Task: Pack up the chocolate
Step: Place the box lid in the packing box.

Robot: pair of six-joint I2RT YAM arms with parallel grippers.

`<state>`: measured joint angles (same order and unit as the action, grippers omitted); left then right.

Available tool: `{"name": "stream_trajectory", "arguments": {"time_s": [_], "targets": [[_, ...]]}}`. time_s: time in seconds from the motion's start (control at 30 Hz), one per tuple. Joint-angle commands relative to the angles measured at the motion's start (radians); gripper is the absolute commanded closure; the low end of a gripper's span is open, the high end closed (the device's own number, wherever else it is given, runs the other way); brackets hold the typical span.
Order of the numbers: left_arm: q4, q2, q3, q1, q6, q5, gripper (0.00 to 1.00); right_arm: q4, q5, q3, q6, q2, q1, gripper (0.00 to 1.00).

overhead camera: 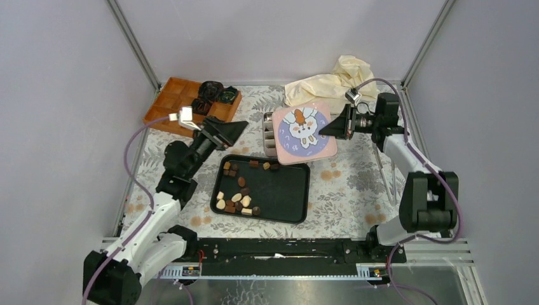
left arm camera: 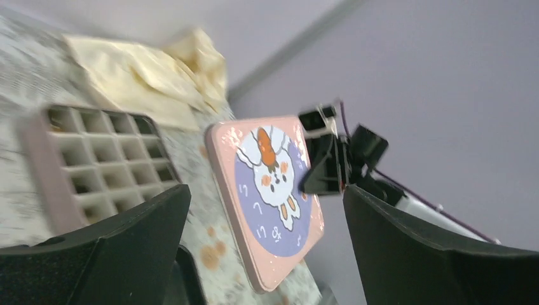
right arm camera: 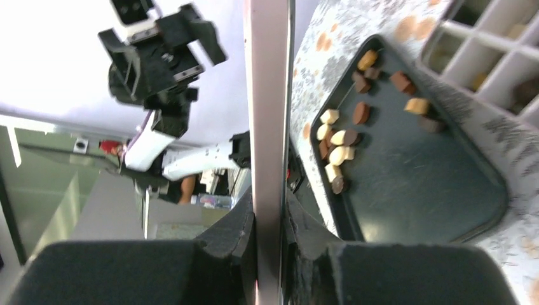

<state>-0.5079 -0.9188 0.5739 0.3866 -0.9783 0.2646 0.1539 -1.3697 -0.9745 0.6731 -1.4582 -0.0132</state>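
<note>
Top external view: the chocolate (overhead camera: 238, 198), in dark, tan and cream pieces, lay loose in the black tray (overhead camera: 283, 206) at the middle of the table (overhead camera: 353, 184), toward the near edge. Most pieces sat in the tray's left half, with a few along its far rim. The gridded box (left arm camera: 105, 159) stood just beyond the tray, toward the far edge. Through the right wrist camera a few of its cells appeared to hold pieces, though I could not confirm this.

The right claw (overhead camera: 323, 131) was clamped on the right edge of the pink rabbit lid (overhead camera: 304, 131), which it held tilted above the box. The left claw (overhead camera: 241, 126) had its jaws wide apart and held nothing. It sat to the left of the box and lid, near both.

Risks noted:
- The lid was gripped at one edge only. I judged it could pivot or slip under its own weight, drop onto the box or tray, and scatter pieces.
- The lid overhung part of the box, which would block access to the cells beneath it.
- The left claw was close to the lid, so a careless reach could strike it.

The brown tray (overhead camera: 170, 101) with its paper cups (overhead camera: 213, 94) sat at the far left corner. A cream cloth (overhead camera: 325, 82) lay toward the far right corner.
</note>
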Motion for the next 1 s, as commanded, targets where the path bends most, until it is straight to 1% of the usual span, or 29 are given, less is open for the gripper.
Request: {"name": "stream_trajectory", "arguments": {"time_s": [0.0, 0.07, 0.17, 0.27, 0.3, 0.37, 0.43, 0.53, 0.63, 0.7, 0.83, 0.97], "targets": [[0.176, 0.019, -0.01, -0.102, 0.072, -0.065, 0.01, 0.04, 0.08, -0.115, -0.004, -0.126, -0.005, 1.0], [0.21, -0.015, 0.015, -0.123, 0.075, -0.02, 0.01, 0.063, 0.113, -0.152, 0.018, -0.177, -0.025, 1.0], [0.292, -0.105, 0.075, -0.128, 0.08, -0.015, 0.01, 0.113, 0.176, -0.195, 0.057, -0.246, -0.069, 1.0], [0.281, -0.201, 0.118, -0.132, 0.12, 0.015, 0.01, 0.206, 0.235, -0.222, 0.108, -0.309, -0.124, 1.0], [0.264, -0.233, 0.125, -0.134, 0.129, 0.014, 0.02, 0.234, 0.254, -0.231, 0.127, -0.331, -0.14, 1.0], [0.252, -0.305, 0.152, -0.145, 0.139, 0.017, 0.08, 0.302, 0.285, -0.248, 0.184, -0.384, -0.158, 1.0], [0.237, -0.378, 0.186, -0.155, 0.144, 0.05, 0.13, 0.347, 0.291, -0.277, 0.194, -0.432, -0.169, 1.0], [0.164, -0.477, 0.214, -0.161, 0.155, 0.121, 0.2, 0.284, 0.312, -0.353, 0.155, -0.501, -0.169, 1.0], [0.126, -0.567, 0.243, -0.175, 0.147, 0.208, 0.24, 0.235, 0.324, -0.391, 0.116, -0.536, -0.181, 1.0], [0.117, -0.611, 0.263, -0.176, 0.165, 0.252, 0.24, 0.174, 0.333, -0.399, 0.061, -0.544, -0.195, 1.0], [0.086, -0.672, 0.274, -0.176, 0.175, 0.262, 0.24, 0.168, 0.351, -0.361, 0.042, -0.534, -0.204, 1.0], [0.086, -0.744, 0.303, -0.175, 0.192, 0.298, 0.24, 0.111, 0.365, -0.367, -0.002, -0.542, -0.205, 0.99]]}}
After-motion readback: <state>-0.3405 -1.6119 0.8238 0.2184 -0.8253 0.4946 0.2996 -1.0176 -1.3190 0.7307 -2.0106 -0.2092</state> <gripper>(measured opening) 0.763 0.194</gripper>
